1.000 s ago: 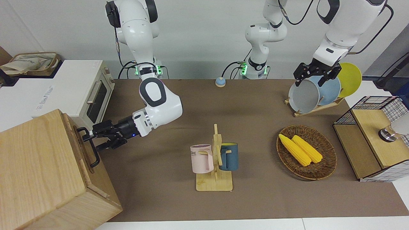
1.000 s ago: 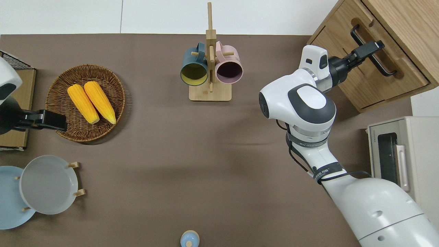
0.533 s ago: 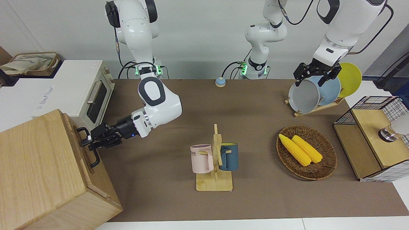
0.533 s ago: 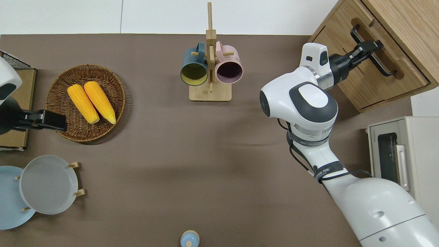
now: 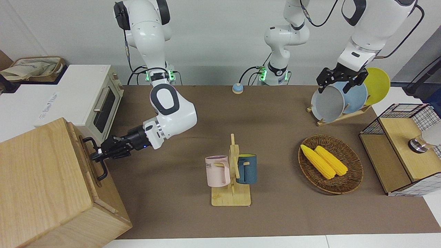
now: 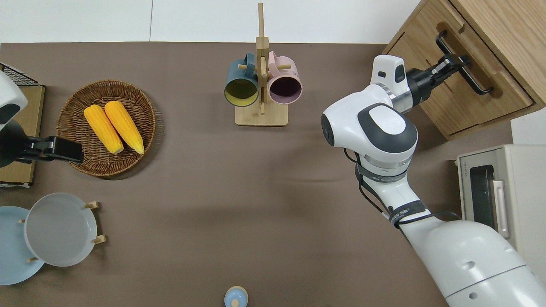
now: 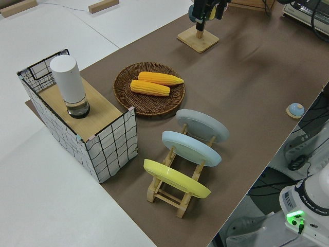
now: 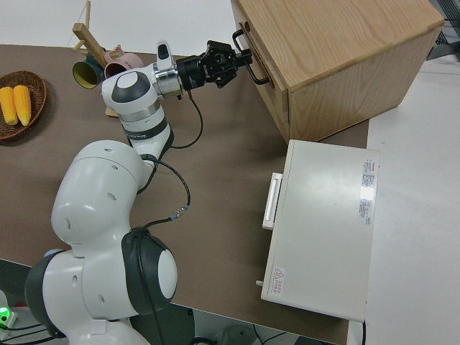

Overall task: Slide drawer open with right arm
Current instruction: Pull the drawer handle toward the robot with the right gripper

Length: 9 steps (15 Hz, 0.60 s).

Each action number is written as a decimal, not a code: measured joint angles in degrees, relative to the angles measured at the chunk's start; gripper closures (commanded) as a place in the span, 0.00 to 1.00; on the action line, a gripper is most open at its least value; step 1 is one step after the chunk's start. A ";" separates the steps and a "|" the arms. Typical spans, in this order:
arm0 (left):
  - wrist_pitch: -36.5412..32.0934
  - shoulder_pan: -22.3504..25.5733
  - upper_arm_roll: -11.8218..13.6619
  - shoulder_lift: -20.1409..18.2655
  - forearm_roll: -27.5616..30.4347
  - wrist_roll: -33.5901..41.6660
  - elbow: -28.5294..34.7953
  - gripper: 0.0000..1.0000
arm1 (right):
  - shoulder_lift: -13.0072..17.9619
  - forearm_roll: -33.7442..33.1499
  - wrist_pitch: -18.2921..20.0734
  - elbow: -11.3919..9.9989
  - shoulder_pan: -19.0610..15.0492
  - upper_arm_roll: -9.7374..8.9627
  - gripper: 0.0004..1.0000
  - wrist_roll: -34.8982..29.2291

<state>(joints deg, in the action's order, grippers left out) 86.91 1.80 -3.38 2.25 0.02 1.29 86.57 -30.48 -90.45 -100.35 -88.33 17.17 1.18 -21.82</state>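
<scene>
The pale-wood cabinet (image 5: 41,179) stands at the right arm's end of the table, at the edge farthest from the robots. Its drawer (image 6: 452,102) sits flush in the cabinet front, with a black loop handle (image 6: 481,86) on the panel. My right gripper (image 6: 455,64) reaches sideways from the table and is shut on the upper part of that handle (image 5: 102,172). The right side view shows the same grip, right gripper (image 8: 237,61) against the drawer front (image 8: 269,90). The left arm is parked.
A white toaster oven (image 5: 103,103) stands beside the cabinet, nearer to the robots. Mid-table is a mug rack (image 5: 231,175) with two mugs. A corn basket (image 5: 330,163), a plate rack (image 5: 339,100) and a wire-mesh box (image 5: 403,148) lie toward the left arm's end.
The right gripper went from wide open around the handle to shut on it, and the forearm shifted slightly. The drawer front has not visibly moved.
</scene>
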 measured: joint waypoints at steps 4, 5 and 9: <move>0.00 0.00 0.00 0.00 0.00 0.00 0.00 0.01 | 0.00 0.11 0.35 -0.02 0.40 0.00 1.00 0.00; 0.00 0.00 0.00 0.00 0.00 0.00 0.00 0.01 | -0.01 0.22 0.94 -0.08 0.73 -0.02 1.00 0.00; 0.00 0.00 0.00 0.00 0.00 0.00 0.00 0.01 | -0.05 1.23 4.79 -0.41 3.44 -0.15 1.00 -0.23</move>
<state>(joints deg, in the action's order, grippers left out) 86.91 1.80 -3.37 2.25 0.02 1.29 86.57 -30.53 -89.23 -95.55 -88.75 20.61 1.02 -22.05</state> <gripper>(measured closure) 0.004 0.806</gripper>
